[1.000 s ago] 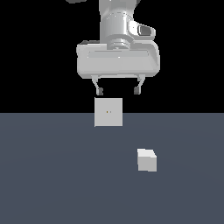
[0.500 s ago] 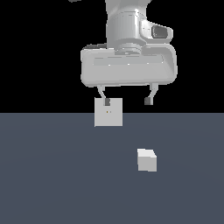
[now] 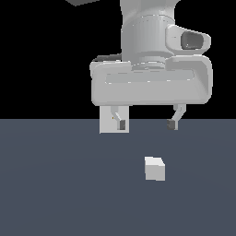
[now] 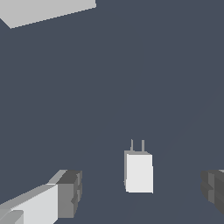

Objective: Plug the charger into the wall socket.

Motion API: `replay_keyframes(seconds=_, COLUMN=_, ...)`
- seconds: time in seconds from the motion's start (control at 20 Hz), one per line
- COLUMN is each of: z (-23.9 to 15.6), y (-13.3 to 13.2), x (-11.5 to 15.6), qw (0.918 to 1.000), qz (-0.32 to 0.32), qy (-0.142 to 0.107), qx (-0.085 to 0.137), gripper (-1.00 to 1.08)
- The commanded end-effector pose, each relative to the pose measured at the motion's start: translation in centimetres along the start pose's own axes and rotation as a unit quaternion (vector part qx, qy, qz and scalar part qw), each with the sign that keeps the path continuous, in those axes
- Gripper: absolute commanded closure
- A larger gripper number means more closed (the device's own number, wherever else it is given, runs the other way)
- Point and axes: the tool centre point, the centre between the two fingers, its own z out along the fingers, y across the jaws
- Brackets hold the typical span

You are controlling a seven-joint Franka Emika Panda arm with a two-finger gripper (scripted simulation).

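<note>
End effector (image 3: 146, 124) hangs pointing down, fingers spread wide, seemingly above the charger (image 3: 155, 168) on the floor.

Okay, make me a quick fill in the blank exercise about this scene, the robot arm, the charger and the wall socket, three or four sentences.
1. The tool has its fingers spread ____.
2. The charger lies on the ____, not gripped.
3. In the wrist view, the charger shows ____ thin prongs.
4. In the exterior view, a finger partly hides the ____.

Missing words: open; floor; two; wall socket
</note>
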Motion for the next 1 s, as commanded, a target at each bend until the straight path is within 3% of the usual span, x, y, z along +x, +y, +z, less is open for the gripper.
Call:
replay_keyframes(seconds=0.0, z=0.6, y=0.4, x=-0.6, qw=0.9999, qz=0.006, qy=0.008, qx=0.0, gripper=-0.92)
replay_keyframes(seconds=0.45, z=2.1, y=1.1, x=-1.7, qw=0.9996, qz=0.018, qy=0.024, qx=0.001, gripper=-0.92)
replay_keyframes(seconds=0.95, z=2.9, y=1.2, x=-1.9, qw=0.9995, qz=0.019, qy=0.024, qx=0.001, gripper=-0.92)
